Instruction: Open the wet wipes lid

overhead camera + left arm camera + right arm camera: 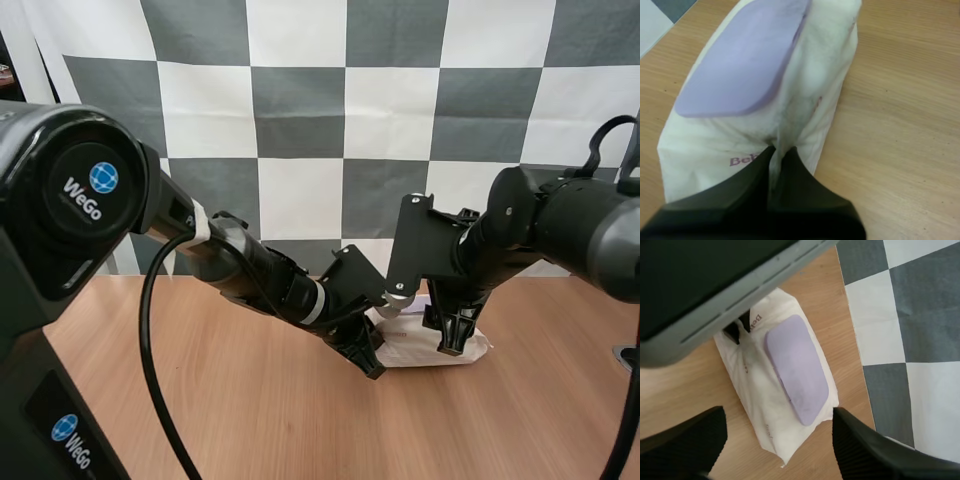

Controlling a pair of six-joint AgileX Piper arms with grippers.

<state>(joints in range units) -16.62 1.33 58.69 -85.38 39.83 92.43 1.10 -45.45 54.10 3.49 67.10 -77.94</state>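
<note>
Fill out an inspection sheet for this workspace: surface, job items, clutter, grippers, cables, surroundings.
Surface: wooden table, with the pack lying on it.
Job's things: wet wipes pack, white, lying flat; its lilac lid is down and shut.
Clutter: nothing seen.
Grippers: left gripper pinches the wrapper at the pack's printed end; right gripper is open, fingers spread over the pack's other end.
Cables: nothing seen on the pack.
Surroundings: grey-and-white checkered backdrop behind the table.
</note>
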